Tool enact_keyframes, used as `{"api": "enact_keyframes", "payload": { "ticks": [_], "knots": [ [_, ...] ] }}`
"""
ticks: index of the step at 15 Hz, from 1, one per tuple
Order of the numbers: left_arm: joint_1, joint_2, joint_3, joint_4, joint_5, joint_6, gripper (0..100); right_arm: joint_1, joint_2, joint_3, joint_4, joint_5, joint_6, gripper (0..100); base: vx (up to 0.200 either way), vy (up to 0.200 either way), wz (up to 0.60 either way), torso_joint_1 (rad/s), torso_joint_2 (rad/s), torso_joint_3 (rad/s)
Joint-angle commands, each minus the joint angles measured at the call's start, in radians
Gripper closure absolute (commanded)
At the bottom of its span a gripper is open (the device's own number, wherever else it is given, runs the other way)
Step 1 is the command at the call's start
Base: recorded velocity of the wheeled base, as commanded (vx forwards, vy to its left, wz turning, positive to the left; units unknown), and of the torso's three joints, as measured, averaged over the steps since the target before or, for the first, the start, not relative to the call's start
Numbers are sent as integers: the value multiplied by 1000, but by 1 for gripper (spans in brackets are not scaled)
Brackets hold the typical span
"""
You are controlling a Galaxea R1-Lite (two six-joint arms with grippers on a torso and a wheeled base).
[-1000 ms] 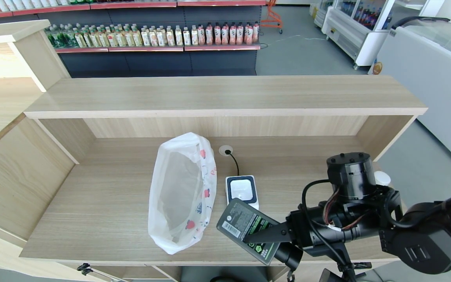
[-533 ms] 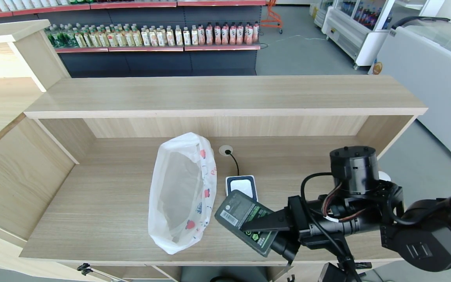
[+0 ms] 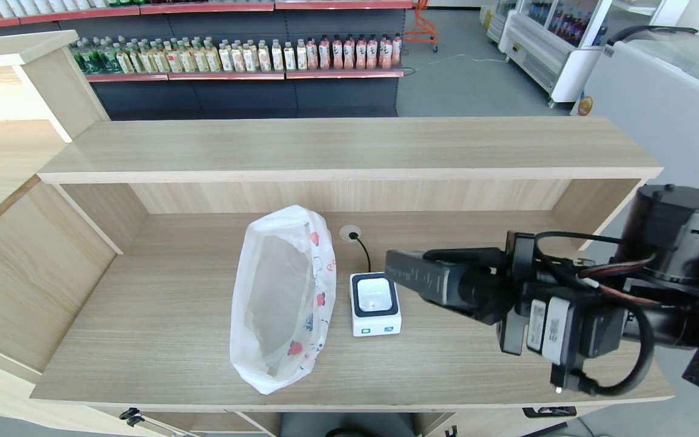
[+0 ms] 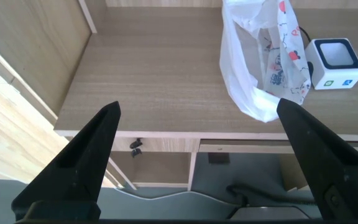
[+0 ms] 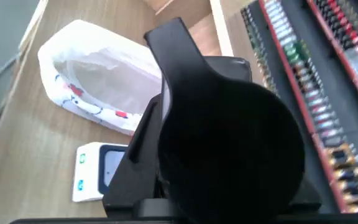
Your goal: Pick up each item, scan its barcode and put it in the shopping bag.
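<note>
head view: r pincer (image 3: pixel 443 274) grips dark pack (image 3: pixel 409 276) near scanner (image 3: pixel 375 303).

- Right arm's matte black cylindrical joint housing (image 3: pixel 677 227) at three o'clock, small screws on its cap.
- Black looping cable (image 3: pixel 644 364) and thin red and white wires (image 3: pixel 619 267) beside it.
- White code-marked labels (image 3: pixel 553 331) at four o'clock.
- Left gripper (image 4: pixel 197 104): black wedge-shaped fingers (image 4: pixel 82 165).
</note>
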Motion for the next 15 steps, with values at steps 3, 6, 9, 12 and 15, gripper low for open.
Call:
{"api": "enact_keyframes", "payload": {
  "ticks": [3,6,9,12,15],
  "knots": [
    [0,0,0,0,1,0,0,-181,-233,93,-11,-298,733,100,0,0,0,0,0,0],
    [0,0,0,0,1,0,0,-204,-204,162,74,-510,1284,100,0,0,0,0,0,0],
    [0,0,0,0,0,0,0,-227,-170,174,164,-536,1461,100,0,0,0,0,0,0],
    [0,0,0,0,0,0,0,-225,-112,171,170,-534,1569,100,0,0,0,0,0,0],
    [0,0,0,0,0,0,0,-219,-86,162,166,-511,1627,100,0,0,0,0,0,0]
  ]
}}
